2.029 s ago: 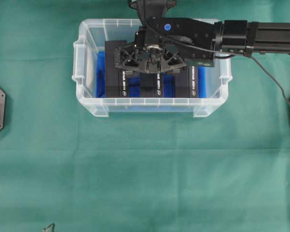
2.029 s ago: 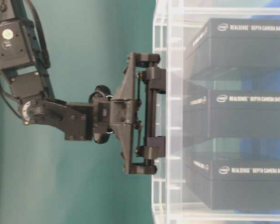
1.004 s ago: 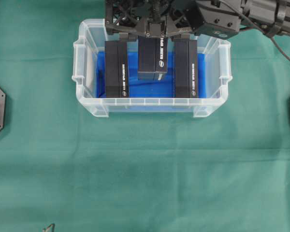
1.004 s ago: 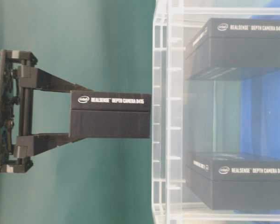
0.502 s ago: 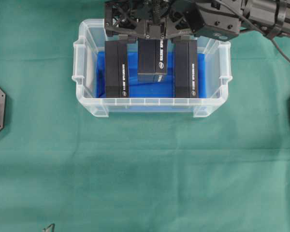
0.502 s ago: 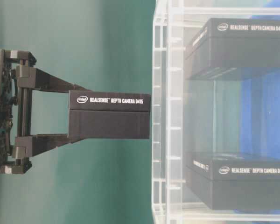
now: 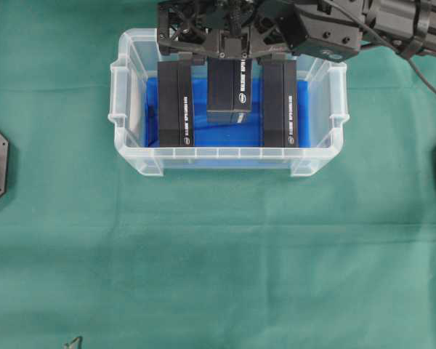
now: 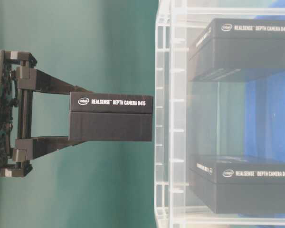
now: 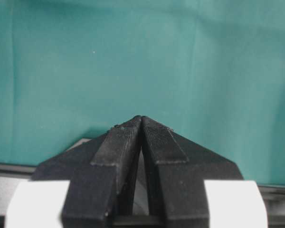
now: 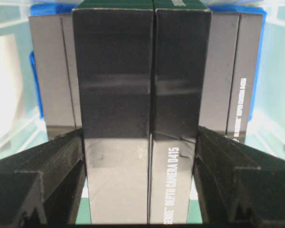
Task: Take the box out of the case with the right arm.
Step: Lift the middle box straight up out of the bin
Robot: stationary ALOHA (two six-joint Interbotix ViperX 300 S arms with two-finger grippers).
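From overhead, the clear plastic case (image 7: 229, 163) sits on a green cloth (image 7: 218, 254), its floor lined with blue cloth (image 7: 203, 134). Two black boxes stand inside it, one at the left (image 7: 176, 105) and one at the right (image 7: 279, 105), each with small white print down one face, too small to read here. Between them and higher up hangs the box (image 7: 229, 91), gripped by the right gripper (image 7: 225, 54) at the end of the black right arm (image 7: 363, 25), which reaches in from the upper right and covers the case's far rim

At table level the picture is turned on its side. The held box (image 8: 111, 116) reads "intel REALSENSE DEPTH CAMERA D415" in white and is clear of the case's ribbed, see-through wall (image 8: 171, 114), just short of the rim. The right gripper's fingers (image 8: 50, 83) clamp it on two opposite sides. Behind the wall, the upper box (image 8: 247, 45) reads "REALSENSE DEPTH CAMERA D435i", as does the lower box (image 8: 247, 183)

The left wrist view shows the left gripper (image 9: 141, 121) with its ridged black tips pressed together, holding nothing, above the green cloth

The right wrist view has the glossy box (image 10: 142, 109) filling the middle, with "SENSE DEPTH CAMERA D415" legible, squeezed between two black fingers (image 10: 47, 161). The two other boxes flank it behind
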